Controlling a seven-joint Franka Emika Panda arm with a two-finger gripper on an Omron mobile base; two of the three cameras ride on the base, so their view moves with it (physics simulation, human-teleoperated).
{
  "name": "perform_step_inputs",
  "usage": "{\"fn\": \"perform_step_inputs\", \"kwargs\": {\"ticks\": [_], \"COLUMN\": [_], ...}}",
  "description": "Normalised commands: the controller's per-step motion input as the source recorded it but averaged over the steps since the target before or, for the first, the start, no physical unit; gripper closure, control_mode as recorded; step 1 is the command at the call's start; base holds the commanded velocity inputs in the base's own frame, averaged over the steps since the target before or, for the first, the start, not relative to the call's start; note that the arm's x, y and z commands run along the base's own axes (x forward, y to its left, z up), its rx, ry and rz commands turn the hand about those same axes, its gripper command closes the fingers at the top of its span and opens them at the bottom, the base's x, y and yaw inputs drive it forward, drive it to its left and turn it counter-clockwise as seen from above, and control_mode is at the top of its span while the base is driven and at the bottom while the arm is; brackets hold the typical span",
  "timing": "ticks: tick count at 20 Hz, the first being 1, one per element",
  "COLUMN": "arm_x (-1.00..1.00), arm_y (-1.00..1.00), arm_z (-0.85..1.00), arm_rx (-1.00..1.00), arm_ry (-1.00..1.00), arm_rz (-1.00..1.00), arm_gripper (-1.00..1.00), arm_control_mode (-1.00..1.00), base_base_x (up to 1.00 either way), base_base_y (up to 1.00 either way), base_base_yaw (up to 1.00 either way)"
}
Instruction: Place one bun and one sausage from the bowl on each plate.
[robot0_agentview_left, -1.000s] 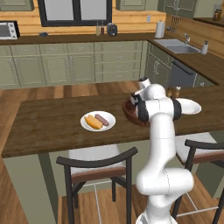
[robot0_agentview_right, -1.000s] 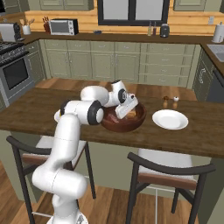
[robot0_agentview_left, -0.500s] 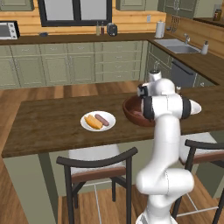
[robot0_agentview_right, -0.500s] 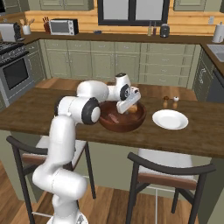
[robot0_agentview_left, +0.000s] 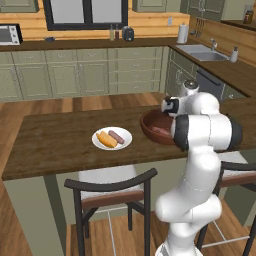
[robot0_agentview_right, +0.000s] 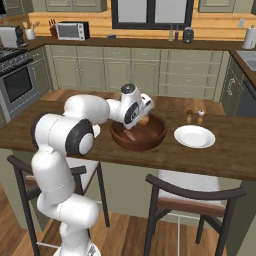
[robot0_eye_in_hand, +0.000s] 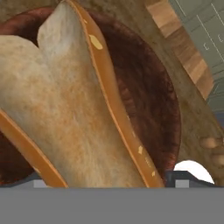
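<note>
Now raised above the big round brown wooden bowl (robot0_agentview_right: 139, 134), two-finger gripper (robot0_eye_in_hand: 105, 186) closed around the long orange bun (robot0_eye_in_hand: 70, 109), holding it; second white plate (robot0_agentview_right: 194, 136) waits.

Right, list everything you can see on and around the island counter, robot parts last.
bowl: one, reddish-brown wood, middle of the island counter
bun in gripper: one, golden-orange with a pale split face, close under the hand
filled plate: one, white, left of the bowl, holding one orange bun and one pinkish-brown sausage
bare plate: one, white, right of the bowl
shakers: two, small, behind the bare plate
stools: dark frames, at the counter's near side
island counter: one, dark wood
gripper: one, gripping the bun, raised over the bowl, dark tips either side of the bun
</note>
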Motion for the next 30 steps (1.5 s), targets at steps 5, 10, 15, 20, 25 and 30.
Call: {"fn": "perform_step_inputs", "kwargs": {"ticks": [5,10,15,20,25,30], "arm_x": [-0.28,0.00,0.00,0.00,0.00,0.00], "arm_y": [0.26,0.01,-0.34,-0.67,-0.26,0.00], "arm_z": [0.79,0.02,0.00,0.00,0.00,0.00], "arm_rx": [0.00,0.00,0.00,0.00,0.00,-0.01], "arm_ry": [0.18,0.01,0.00,0.00,0.00,0.00], "arm_rz": [0.00,0.00,0.00,0.00,0.00,0.00], "arm_gripper": [1.00,1.00,1.00,1.00,1.00,1.00], "arm_control_mode": [-1.00,-1.00,-1.00,-1.00,-1.00,1.00], "base_base_x": [0.00,0.00,0.00,0.00,0.00,0.00], "base_base_y": [0.00,0.00,0.00,0.00,0.00,-0.10], "base_base_yaw": [0.00,0.00,0.00,0.00,0.00,0.00]}}
